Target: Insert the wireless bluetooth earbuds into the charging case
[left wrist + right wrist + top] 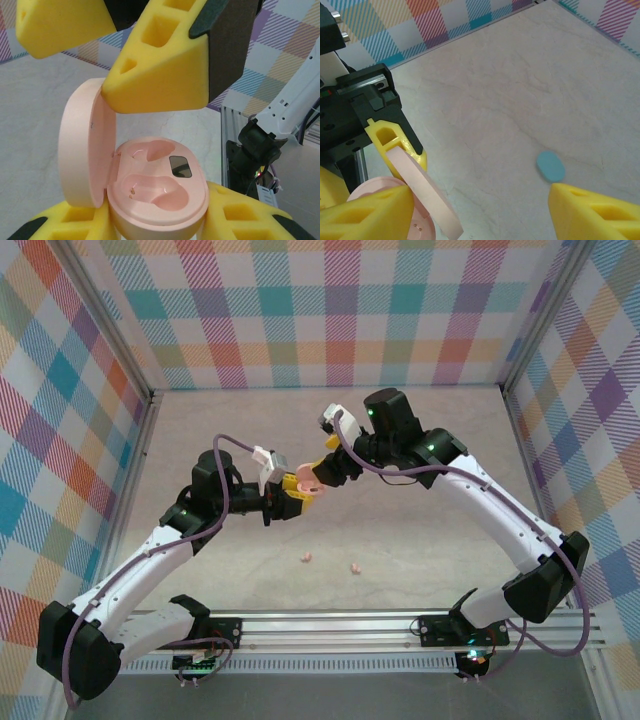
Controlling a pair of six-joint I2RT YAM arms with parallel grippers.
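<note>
Big picture first: both arms meet over the middle of the desk. The left tool is pinched narrow on the pink charging case, holding it up off the surface. The right tool is spread wide with nothing in it, one finger up against the open lid.

Progress looks early to me. The case is open, but two pink earbuds lie by the desk's near edge, about midway along. The left wrist view gives the empty wells, where overhead the case is just a pink blob. The right wrist view adds a light blue oval piece lying on the desk, can't tell what it is.
</note>
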